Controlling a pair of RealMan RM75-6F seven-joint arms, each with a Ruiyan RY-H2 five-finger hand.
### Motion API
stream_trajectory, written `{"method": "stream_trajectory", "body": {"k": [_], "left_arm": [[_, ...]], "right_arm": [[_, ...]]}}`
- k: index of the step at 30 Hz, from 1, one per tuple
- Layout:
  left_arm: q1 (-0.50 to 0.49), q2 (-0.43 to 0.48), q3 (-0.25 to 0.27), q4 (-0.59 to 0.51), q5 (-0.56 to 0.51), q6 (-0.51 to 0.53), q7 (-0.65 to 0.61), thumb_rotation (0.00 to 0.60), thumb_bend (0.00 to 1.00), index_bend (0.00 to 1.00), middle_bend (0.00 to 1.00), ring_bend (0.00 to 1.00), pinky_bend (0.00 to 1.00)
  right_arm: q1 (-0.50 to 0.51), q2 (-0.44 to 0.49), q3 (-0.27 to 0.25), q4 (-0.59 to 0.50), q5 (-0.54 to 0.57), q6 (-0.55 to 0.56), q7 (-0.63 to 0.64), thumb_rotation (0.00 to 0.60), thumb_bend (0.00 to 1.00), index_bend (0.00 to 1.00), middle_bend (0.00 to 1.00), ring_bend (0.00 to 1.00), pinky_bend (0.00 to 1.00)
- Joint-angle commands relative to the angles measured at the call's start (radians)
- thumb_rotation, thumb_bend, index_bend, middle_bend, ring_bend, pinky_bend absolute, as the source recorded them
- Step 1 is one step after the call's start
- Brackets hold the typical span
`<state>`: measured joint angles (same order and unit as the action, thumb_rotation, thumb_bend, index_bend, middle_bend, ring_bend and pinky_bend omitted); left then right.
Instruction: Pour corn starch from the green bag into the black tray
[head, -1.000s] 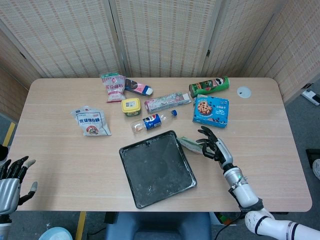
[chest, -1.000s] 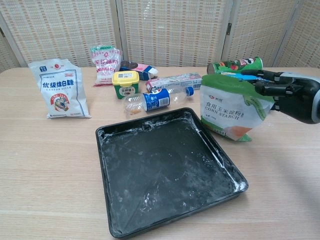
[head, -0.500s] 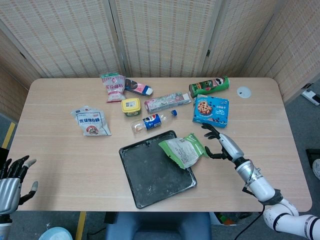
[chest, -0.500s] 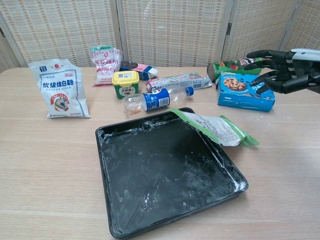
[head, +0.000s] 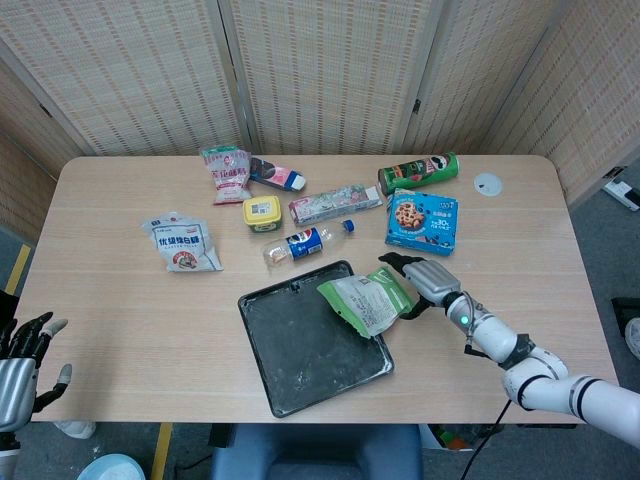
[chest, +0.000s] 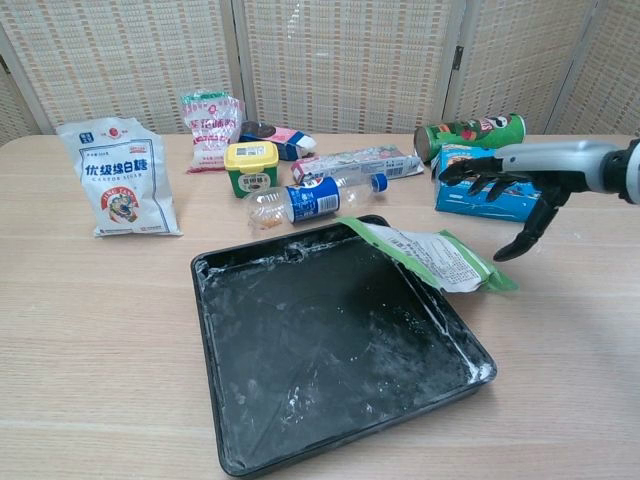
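The green corn starch bag (head: 368, 300) (chest: 430, 255) lies flat, draped over the right rim of the black tray (head: 300, 350) (chest: 320, 350), with its open end over the tray. White powder traces streak the tray floor. My right hand (head: 425, 283) (chest: 510, 190) hovers just right of the bag with its fingers spread, holding nothing. In the chest view one fingertip points down near the bag's green corner. My left hand (head: 22, 362) sits open at the table's near left corner, away from everything.
Behind the tray lie a plastic bottle (head: 305, 243), a yellow tub (head: 262, 212), a blue cookie box (head: 424, 221) (chest: 490, 190) and a green crisp can (head: 418, 172). A white sugar bag (head: 182, 243) and a pink bag (head: 227, 174) lie at the left.
The right hand let go of the upright green bag, which fell flat across the tray's rim. The hand lifted away, then came back close over the bag's right end.
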<state>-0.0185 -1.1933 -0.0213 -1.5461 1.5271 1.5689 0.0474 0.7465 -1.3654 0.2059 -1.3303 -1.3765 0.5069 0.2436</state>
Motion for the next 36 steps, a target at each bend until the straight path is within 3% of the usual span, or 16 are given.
{"method": "stream_trajectory", "body": {"k": [1, 12, 24, 27, 32, 36], "left_arm": [[0.002, 0.000, 0.001, 0.000, -0.001, 0.000, 0.001, 0.600, 0.46, 0.21, 0.14, 0.15, 0.00], [0.007, 0.003, 0.002, -0.002, -0.004, 0.001, 0.002, 0.600, 0.46, 0.21, 0.14, 0.15, 0.00], [0.011, 0.007, 0.001, -0.004, -0.005, 0.004, 0.001, 0.600, 0.46, 0.21, 0.14, 0.15, 0.00], [0.014, 0.007, 0.001, -0.003, -0.005, 0.007, -0.002, 0.600, 0.46, 0.21, 0.14, 0.15, 0.00], [0.016, 0.006, 0.002, 0.000, -0.005, 0.007, -0.006, 0.600, 0.46, 0.21, 0.14, 0.15, 0.00], [0.016, 0.006, 0.001, 0.002, -0.005, 0.007, -0.008, 0.600, 0.46, 0.21, 0.14, 0.15, 0.00]], "right_arm": [[0.042, -0.055, -0.032, 0.066, 0.001, -0.029, -0.061, 0.600, 0.17, 0.00, 0.07, 0.10, 0.12], [0.088, -0.146, -0.087, 0.175, 0.028, -0.028, -0.194, 0.600, 0.17, 0.00, 0.06, 0.09, 0.10], [0.118, -0.230, -0.087, 0.255, 0.087, -0.011, -0.257, 0.600, 0.17, 0.02, 0.10, 0.10, 0.11], [0.124, -0.239, -0.088, 0.263, 0.096, -0.009, -0.267, 0.600, 0.17, 0.15, 0.20, 0.14, 0.11], [0.113, -0.262, -0.087, 0.278, 0.093, 0.048, -0.276, 0.600, 0.17, 0.49, 0.40, 0.25, 0.11], [0.098, -0.271, -0.084, 0.284, 0.086, 0.094, -0.256, 0.600, 0.17, 0.64, 0.49, 0.33, 0.16]]}}
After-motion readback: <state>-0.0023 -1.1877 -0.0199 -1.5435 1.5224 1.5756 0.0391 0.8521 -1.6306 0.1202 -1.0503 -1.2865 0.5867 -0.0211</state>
